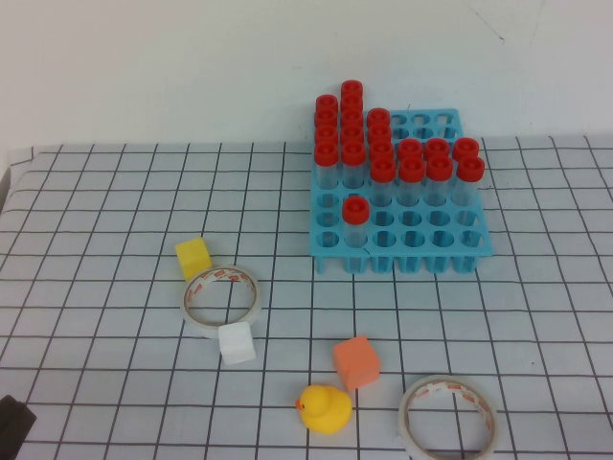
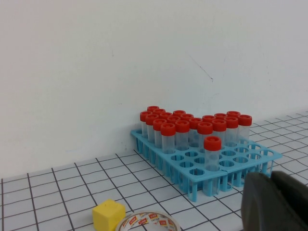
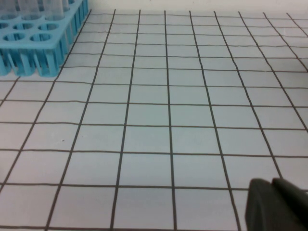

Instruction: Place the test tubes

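Down at the near left corner of the surface (image 1: 115,211), well apart from the rack (image 1: 402,257), your left gripper (image 1: 11,426) sits with its fingers (image 2: 260,204) clenched on nothing. Your right gripper (image 3: 274,204) is out of the overhead view. Its own camera puts it low over bare grid, well apart from a corner of the rack, its fingers likewise clenched and empty.

Watch for these troubles:
- No loose tube shows anywhere on the surface, so you may have nothing to pick up. Every one you can see stands in the rack.
- If you reach with the fingers clenched, you will only shove things, so spread them first.
- The packed tubes (image 1: 351,153) at the rack's back stand cap to cap. Fingers lowered there could catch a neighbour or drag the rack, which looks light.
- The lone tube (image 1: 355,225) nearer the rack's front has empty holes around it, and a passing arm could knock it.
- A low path from your left gripper to the rack crosses clutter.

Counted:
- One rack.
- Twenty tubes, nineteen packed and one alone, though overlapping caps may hide another.
- Two tape rolls, one (image 1: 222,278) off the rack's front left and one (image 1: 448,384) well in front.
- Three cubes: yellow cube (image 1: 193,257), white cube (image 1: 237,343) and orange cube (image 1: 356,362).
- One duck (image 1: 324,409).
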Controlling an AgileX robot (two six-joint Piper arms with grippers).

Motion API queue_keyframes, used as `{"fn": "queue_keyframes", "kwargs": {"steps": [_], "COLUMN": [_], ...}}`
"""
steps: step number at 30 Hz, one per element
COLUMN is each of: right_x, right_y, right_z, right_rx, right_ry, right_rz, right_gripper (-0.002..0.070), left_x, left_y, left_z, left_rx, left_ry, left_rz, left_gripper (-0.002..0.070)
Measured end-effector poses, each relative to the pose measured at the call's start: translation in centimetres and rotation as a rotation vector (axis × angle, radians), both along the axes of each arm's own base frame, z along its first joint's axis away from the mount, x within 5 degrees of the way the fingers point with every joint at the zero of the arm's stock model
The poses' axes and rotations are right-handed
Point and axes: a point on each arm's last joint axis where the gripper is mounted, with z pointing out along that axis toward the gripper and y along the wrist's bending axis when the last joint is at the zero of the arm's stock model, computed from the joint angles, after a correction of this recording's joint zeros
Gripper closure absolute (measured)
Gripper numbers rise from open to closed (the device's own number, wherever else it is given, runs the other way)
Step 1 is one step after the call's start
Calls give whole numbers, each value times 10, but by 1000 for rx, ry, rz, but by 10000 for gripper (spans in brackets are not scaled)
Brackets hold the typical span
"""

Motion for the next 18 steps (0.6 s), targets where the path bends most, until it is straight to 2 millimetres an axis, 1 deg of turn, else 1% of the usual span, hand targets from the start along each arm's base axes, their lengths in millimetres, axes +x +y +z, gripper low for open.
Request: {"fn": "queue_keyframes", "kwargs": {"steps": [13, 15, 18], "right_x": [0, 0, 0], "right_y": [0, 0, 0], "right_z": [0, 0, 0], "right_rx": [0, 0, 0], "right_ry": [2, 2, 2], "right_rz": [0, 0, 0], "right_gripper": [678, 678, 678], "left_x": [0, 2, 5], "left_y": [1, 3, 10], "left_z": [-1, -5, -20], "left_rx": [-8, -46, -66], "left_ry": [12, 88, 280], "left_rz": [6, 37, 119], "left_gripper": [676, 676, 676]}}
